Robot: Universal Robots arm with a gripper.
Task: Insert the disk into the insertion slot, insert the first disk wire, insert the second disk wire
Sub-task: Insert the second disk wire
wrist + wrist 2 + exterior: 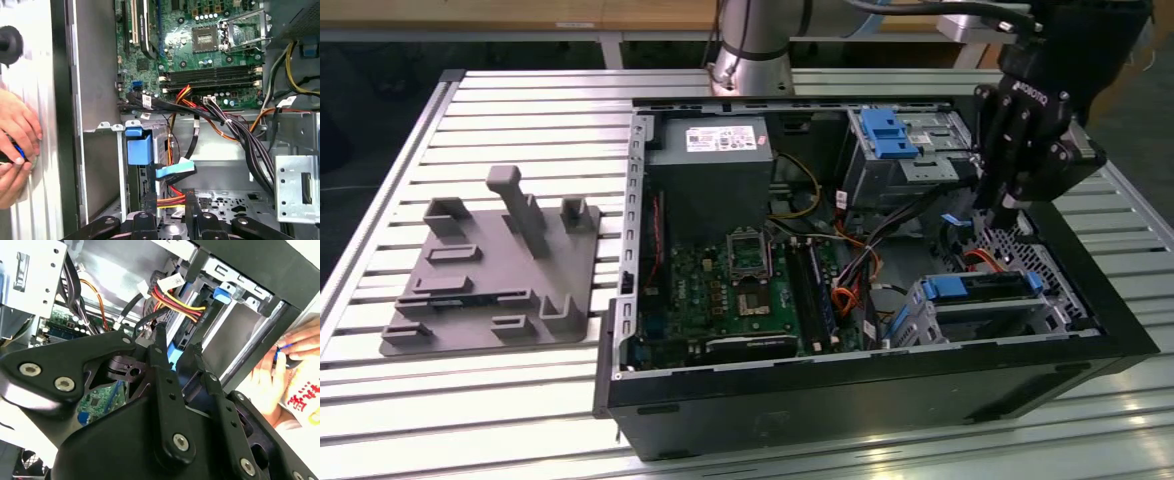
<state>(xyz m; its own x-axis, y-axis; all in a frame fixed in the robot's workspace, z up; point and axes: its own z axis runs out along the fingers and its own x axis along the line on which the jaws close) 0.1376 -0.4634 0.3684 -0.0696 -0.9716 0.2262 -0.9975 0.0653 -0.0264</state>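
Observation:
The disk [983, 289], grey in its blue carrier [139, 146], lies in the silver insertion slot [987, 318] at the near corner of the open computer case, on the exterior view's right. My black gripper [998, 210] hangs above the case a little beyond the slot. Its fingers [146, 216] stand apart, open, and I see nothing held between them. Just past the gripper [169, 212] runs a red, yellow and black wire bundle [170, 201]. The second disk wire's light blue plug [175, 171] hangs loose beside the carrier. I cannot tell which cable is the first disk wire.
A taller silver cage with a blue latch [894, 135] stands at the case's far corner. The motherboard [734, 290] and thick black cables [235, 130] fill the middle. A grey fixture plate [494, 270] lies on the slatted table. A person's hand [17, 140] rests outside the case wall.

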